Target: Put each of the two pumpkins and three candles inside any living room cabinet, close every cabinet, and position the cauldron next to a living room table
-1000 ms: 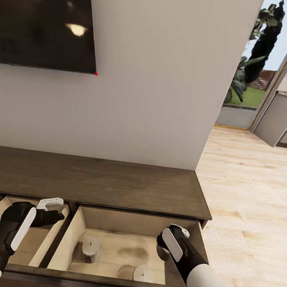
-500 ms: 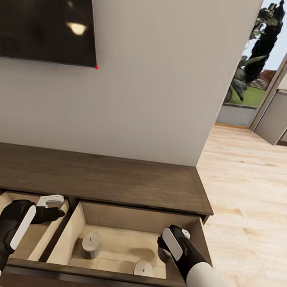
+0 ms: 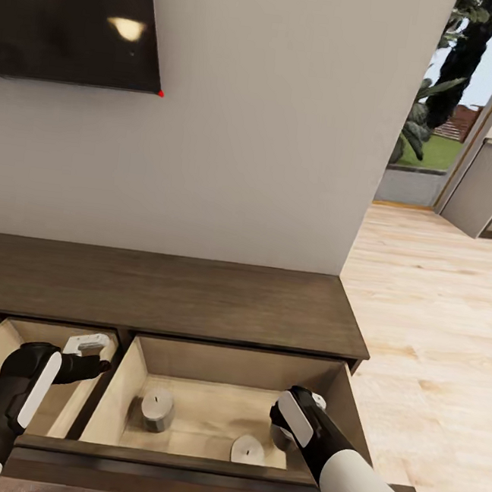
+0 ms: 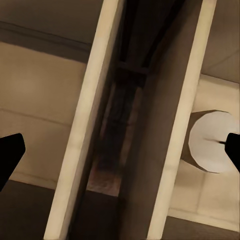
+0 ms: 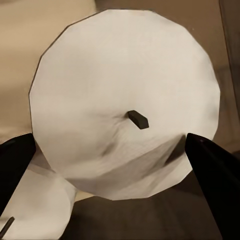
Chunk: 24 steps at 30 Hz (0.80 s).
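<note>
A pale grey cylindrical candle (image 5: 125,105) is straddled by the spread right gripper (image 5: 117,155) inside the dark brown wood cabinet's (image 3: 164,298) drawer. The left gripper (image 4: 120,150) is held spread. Withdrawal, then drawer closing, seems called for

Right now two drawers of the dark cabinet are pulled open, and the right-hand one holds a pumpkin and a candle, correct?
Not quite. The right-hand drawer of the cabinet holds candles and no pumpkin: the head view shows one candle standing at its left and another near its front. Both drawers are open, as you say.
</note>
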{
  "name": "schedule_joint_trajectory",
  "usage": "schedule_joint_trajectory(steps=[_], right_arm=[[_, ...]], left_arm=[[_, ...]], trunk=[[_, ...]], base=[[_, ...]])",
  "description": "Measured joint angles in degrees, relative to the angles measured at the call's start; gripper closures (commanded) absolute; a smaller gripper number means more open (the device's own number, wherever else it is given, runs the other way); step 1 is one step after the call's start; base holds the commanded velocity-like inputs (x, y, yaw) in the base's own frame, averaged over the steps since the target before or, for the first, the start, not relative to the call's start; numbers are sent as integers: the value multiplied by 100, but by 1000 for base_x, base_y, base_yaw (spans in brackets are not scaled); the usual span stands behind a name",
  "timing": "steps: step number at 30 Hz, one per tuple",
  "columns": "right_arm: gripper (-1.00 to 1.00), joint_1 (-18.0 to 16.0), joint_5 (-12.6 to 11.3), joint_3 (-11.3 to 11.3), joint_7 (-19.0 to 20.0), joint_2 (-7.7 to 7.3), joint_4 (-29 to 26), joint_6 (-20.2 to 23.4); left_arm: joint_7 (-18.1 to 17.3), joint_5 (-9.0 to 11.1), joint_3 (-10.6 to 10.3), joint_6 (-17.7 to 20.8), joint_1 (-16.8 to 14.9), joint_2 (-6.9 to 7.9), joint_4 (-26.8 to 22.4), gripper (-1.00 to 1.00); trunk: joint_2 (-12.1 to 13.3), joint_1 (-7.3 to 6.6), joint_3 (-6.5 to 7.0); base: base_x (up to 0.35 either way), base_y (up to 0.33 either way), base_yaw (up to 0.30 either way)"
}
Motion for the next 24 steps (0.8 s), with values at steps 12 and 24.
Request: schedule_joint_trajectory(steps=[12,24], right_arm=[[100,-1,5,1,5,0,-1,-12],[-100,-1,13,1,5,0,-1,-11]], left_arm=[[0,0,5,0,0,0,0,-100],[0,0,8,0,0,0,0,-100]], trunk=[[-9,15,-133],[-13,23,-200]], base=[[0,0,0],[0,0,0]])
